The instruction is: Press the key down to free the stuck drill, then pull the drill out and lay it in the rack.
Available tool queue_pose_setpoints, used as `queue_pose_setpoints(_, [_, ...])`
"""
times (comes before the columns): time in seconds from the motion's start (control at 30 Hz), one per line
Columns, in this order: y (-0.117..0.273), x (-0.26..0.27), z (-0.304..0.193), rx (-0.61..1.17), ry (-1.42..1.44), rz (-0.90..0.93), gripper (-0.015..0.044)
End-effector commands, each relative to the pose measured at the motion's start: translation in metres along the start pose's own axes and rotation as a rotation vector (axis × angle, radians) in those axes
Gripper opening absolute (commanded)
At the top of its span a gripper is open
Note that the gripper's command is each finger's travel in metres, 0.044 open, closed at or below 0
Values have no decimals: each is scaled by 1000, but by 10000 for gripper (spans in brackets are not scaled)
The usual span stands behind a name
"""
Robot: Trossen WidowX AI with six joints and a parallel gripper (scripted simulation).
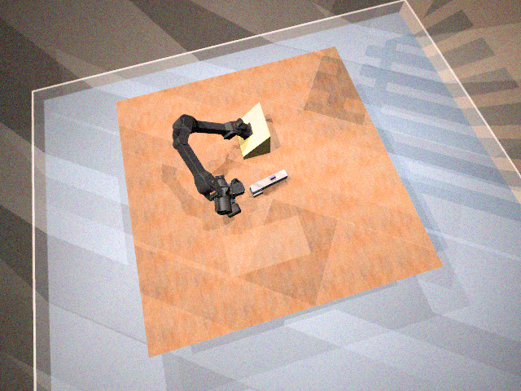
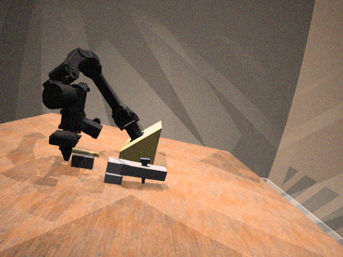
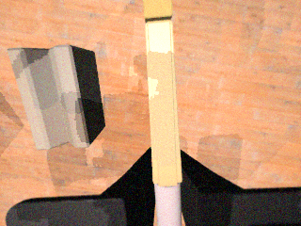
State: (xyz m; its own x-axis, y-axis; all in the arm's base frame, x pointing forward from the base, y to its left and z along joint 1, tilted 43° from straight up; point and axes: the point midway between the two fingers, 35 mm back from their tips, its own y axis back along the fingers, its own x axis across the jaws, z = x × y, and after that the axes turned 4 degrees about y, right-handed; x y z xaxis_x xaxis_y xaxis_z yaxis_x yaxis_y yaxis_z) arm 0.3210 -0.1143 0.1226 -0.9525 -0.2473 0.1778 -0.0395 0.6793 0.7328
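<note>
Your hand [image 1: 233, 209] [image 2: 67, 158] [image 3: 163, 152] is clenched on the drill [image 2: 86, 151] [image 3: 164, 113]; its fingers press from either side, with the pale shank running back between them in the wrist view. The relation that matters is drill to rack [image 2: 82, 161] [image 3: 58, 99]; in the wrist view the drill lies beside the rack, off to the right of its groove, with bare surface [image 1: 357, 189] [image 2: 193, 210] [image 3: 245, 85] showing between them. The two long axes run nearly the same way; the rack's groove leans slightly more than the drill, though perspective may account for some of that.

The long pale block [image 1: 269, 183] [image 2: 135, 169] stands beyond the rack, on the side away from your hand in the exterior view, with the key [image 1: 272, 177] [image 2: 144, 160] upright in it; the drill is out of that block, so the rack is likely all that remains. You would want to shift sideways over the groove, match its lean, then lower; coming down short could catch the drill on the rack's near ridge. You have no brand, label or writing that can be read.
</note>
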Motion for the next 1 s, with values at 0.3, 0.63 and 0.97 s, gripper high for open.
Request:
queue_pose_setpoints(0.3, [8,0,1,0,-4,-1,0])
queue_pose_setpoints(0.63, [13,-1,2,-1,-4,-2,0])
queue_pose_setpoints(0.97, [18,-1,2,-1,-4,-2,0])
